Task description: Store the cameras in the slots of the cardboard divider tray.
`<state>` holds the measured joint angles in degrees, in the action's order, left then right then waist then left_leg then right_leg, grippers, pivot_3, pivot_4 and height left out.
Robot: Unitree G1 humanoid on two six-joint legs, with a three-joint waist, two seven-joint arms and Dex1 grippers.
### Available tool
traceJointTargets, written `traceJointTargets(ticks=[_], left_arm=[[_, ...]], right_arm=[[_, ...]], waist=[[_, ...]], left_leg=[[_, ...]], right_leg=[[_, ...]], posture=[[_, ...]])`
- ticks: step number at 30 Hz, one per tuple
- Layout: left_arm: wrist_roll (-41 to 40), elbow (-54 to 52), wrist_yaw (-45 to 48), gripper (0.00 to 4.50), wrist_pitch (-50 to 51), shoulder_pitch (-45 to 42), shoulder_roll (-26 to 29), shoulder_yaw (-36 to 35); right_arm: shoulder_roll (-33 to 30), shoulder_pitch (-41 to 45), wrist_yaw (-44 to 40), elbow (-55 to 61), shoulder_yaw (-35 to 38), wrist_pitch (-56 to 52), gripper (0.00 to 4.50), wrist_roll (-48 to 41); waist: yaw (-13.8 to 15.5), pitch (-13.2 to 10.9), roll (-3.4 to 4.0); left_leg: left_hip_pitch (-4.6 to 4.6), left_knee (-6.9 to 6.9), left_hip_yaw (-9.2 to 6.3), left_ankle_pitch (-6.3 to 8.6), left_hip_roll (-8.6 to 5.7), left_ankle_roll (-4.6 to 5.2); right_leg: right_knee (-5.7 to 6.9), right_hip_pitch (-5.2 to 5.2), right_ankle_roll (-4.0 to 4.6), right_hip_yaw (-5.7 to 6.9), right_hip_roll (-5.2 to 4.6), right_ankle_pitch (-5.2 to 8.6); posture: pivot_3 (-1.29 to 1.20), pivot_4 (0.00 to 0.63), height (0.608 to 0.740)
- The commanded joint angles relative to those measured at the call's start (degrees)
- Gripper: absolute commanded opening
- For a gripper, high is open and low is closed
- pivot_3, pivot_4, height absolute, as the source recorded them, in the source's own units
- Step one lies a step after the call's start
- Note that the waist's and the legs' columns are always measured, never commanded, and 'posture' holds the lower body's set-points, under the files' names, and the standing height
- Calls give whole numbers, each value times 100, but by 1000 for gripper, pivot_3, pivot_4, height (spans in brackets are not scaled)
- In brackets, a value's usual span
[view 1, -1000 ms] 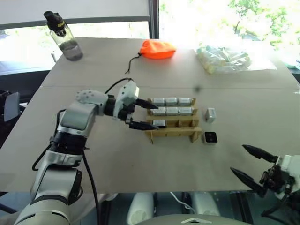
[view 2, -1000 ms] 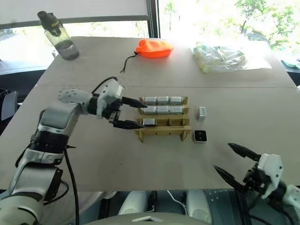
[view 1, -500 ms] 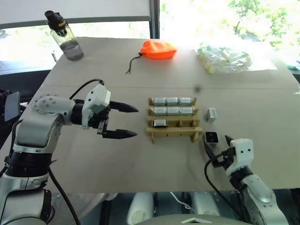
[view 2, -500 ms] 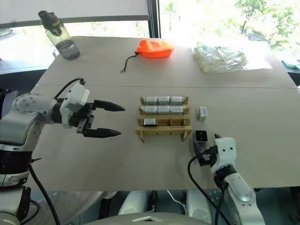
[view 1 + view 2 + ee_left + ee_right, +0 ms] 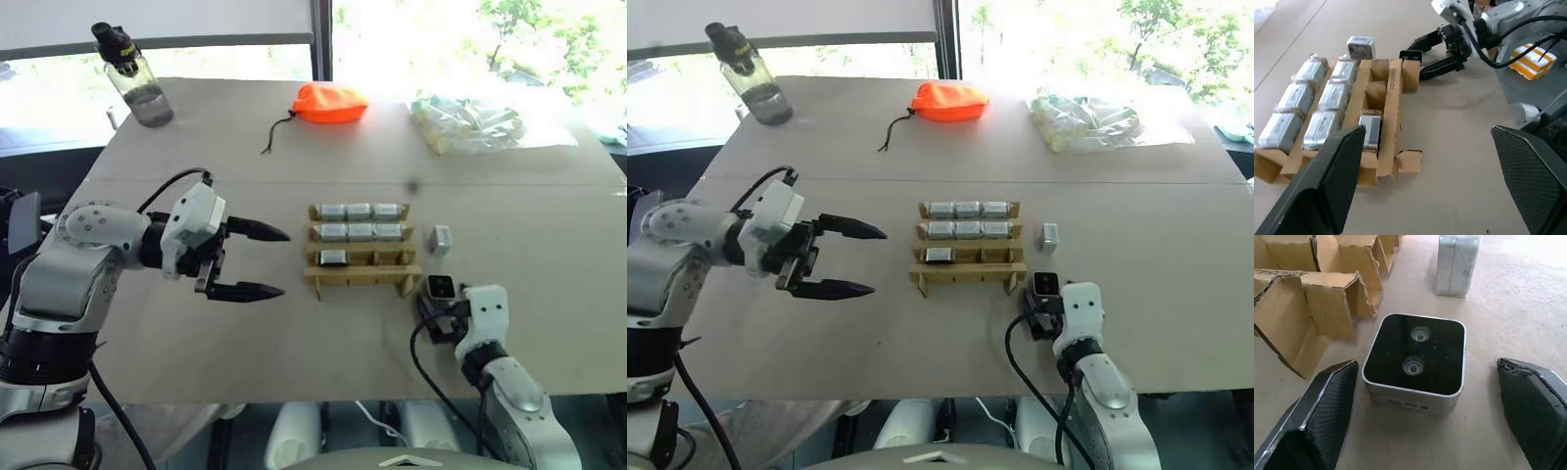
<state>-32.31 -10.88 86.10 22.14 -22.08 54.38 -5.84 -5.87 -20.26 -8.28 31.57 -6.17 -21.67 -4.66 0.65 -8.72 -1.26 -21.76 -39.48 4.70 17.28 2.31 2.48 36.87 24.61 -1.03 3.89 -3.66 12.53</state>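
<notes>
right gripper (image 5: 1415, 421): mine, spread wide and empty, one finger either side of the face-up camera (image 5: 1414, 360) without touching it.
target: that camera lies flat on the counter (image 5: 294, 352), black lens face up, dead ahead between the fingers. Near-square from above, so I see no long axis to line up with.
second loose camera (image 5: 440, 239): further out past the target, standing on edge, just beside the tray's end.
tray (image 5: 361, 257): cardboard divider tray sits ahead and to the left of my right gripper; its jutting strip end is just beside the target.
tray fill: two far rows hold three cameras each, third row one at its left end, its other two slots empty.
left gripper (image 5: 257, 262): also spread and empty, hovering well apart from the tray's left end, pointing at it.
nearer arm: right, by a wide margin; left has no loose camera on its side.
next move, my call: lower and close on the target. Fingers already straddle it.
risk: left finger could clip the cardboard strip end.
</notes>
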Motion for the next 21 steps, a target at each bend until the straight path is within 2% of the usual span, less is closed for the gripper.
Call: traceJointTargets(ticks=[1,3,4,6,10,13,16,19,21], left_arm=[[6,-303,-61,4253,-466,19,-34,-218],[-13,-365,-108,4253,-497,45,-33,-222],[-25,-391,-128,4310,-505,56,-31,-230],[-31,-409,-170,4310,-572,64,-41,-247],[-108,-431,-272,4310,-633,36,-87,-281],[-207,-486,-371,4310,-543,-37,-124,-255],[-193,-561,-654,4310,81,-298,-114,141],[-35,-277,-825,4310,448,-774,-292,556],[19,-7,-819,4310,633,-1166,-458,815]], right_arm=[[38,13,101,4,48,72,4500,25],[41,-6,115,-18,56,106,4500,34],[39,-20,121,-21,56,126,4008,39],[28,-35,130,-20,56,166,3752,50],[-22,-35,124,-12,33,225,1864,84],[-52,-30,134,15,70,340,1864,133],[-467,142,21,83,284,1126,1864,501],[-1149,418,-351,-36,486,1807,1864,746],[-2037,715,-906,-170,474,2512,1864,1131]], waist=[[-1,0,0],[0,1,-2],[0,1,-2],[0,1,-2],[0,1,-2],[0,1,-2],[10,1,-1],[11,1,-2],[5,1,-4]], left_leg=[[0,0,0,0,0,0],[1,0,1,0,0,0],[2,0,4,0,0,0],[2,0,5,0,0,0],[1,0,3,0,0,0],[1,0,3,0,0,0],[0,0,3,0,-2,0],[2,-3,7,0,-9,1],[3,-6,11,-1,-17,2]], right_leg=[[0,0,0,0,0,0],[0,-1,0,-1,0,0],[0,-1,-1,-2,0,0],[0,-1,-1,-2,0,0],[0,0,0,-1,0,0],[0,0,-1,-1,0,0],[0,0,-2,-2,-3,0],[0,-2,-13,-9,-2,6],[0,-4,-17,-14,-1,7]], posture=[[0,150,740],[0,150,740],[0,150,740],[0,150,740],[0,150,740],[0,150,740],[0,150,740],[0,150,740],[0,150,740]])
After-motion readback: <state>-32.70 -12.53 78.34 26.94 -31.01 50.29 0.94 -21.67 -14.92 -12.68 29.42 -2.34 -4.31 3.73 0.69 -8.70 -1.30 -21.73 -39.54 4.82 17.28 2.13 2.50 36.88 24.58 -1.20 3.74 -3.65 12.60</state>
